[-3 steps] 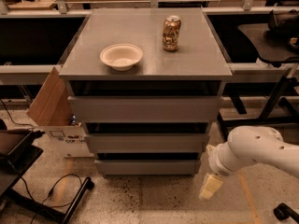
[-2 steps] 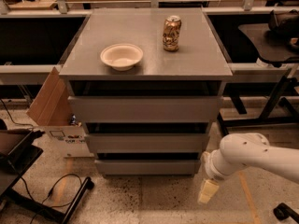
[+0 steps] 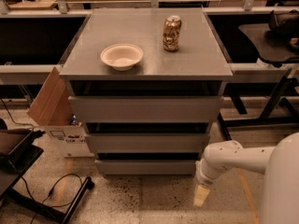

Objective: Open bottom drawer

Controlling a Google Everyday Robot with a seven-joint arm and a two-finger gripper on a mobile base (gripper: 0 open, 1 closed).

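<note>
The bottom drawer (image 3: pixel 145 167) is the lowest of three grey fronts on the cabinet, flat and without a handle, and it sits closed flush with the cabinet. The two taller drawers (image 3: pixel 145 108) above it are closed too. My white arm comes in from the lower right. My gripper (image 3: pixel 201 196) hangs low above the floor, just right of and slightly in front of the bottom drawer's right corner, not touching it.
A white bowl (image 3: pixel 122 56) and a dented can (image 3: pixel 172 33) stand on the cabinet top (image 3: pixel 196 64). An open cardboard box (image 3: pixel 51 106) leans at the cabinet's left. A black stand base and cable (image 3: pixel 51 195) lie on the floor at lower left. Black table legs (image 3: pixel 275 106) stand at right.
My arm has swung left and down, bringing the gripper closer to the bottom drawer's right corner. The drawers, bowl and can have not moved.
</note>
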